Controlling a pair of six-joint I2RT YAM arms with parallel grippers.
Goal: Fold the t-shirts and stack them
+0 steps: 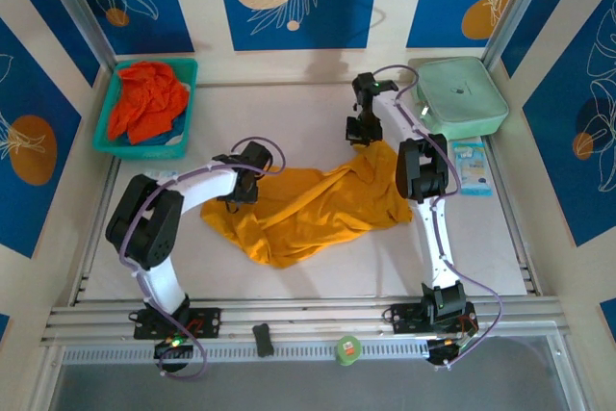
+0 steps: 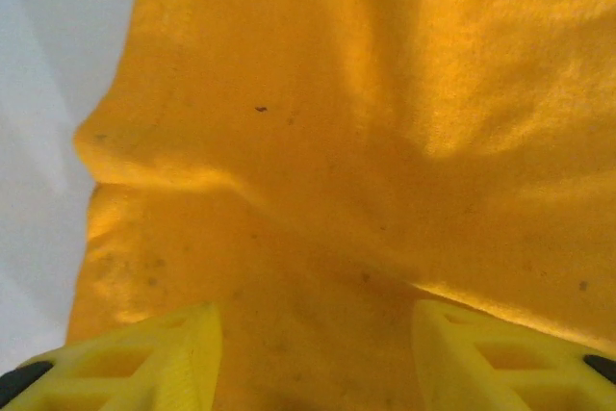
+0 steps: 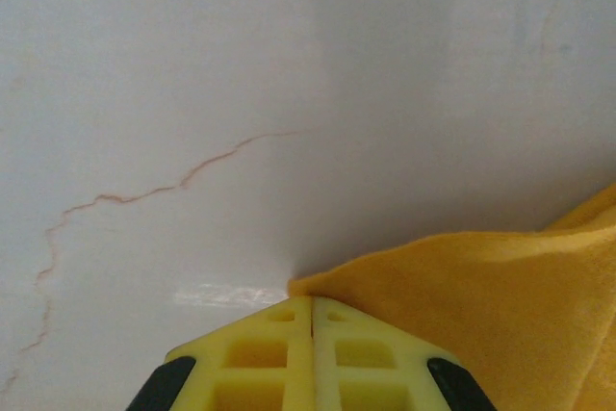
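The right fingers sit closest to the lens, pressed flat together with no gap. A corner of the yellow-orange t-shirt runs in under their tips, so they appear to be pinching that thin edge. The bare tabletop lies beyond. From above, that corner is drawn into a peak at about 1 o'clock of the shirt, which I judge to be a hold meant to stretch the cloth out for folding.

The left fingers stand apart, straddling a rumpled stretch of the same shirt near its 9 o'clock edge. Cloth lies between them but is not clamped, which looks like a grasp being set up on the opposite end. The shirt itself lies crumpled mid-tabletop, unfolded.

Counted:
- two t-shirts, the yellow one and a red-orange t-shirt bunched in the one teal basket at 10 o'clock, not yet folded
- one mint-green case at 2 o'clock
- one small blue packet just beside the case
- one green roll and one black piece on the near rail at 6 o'clock
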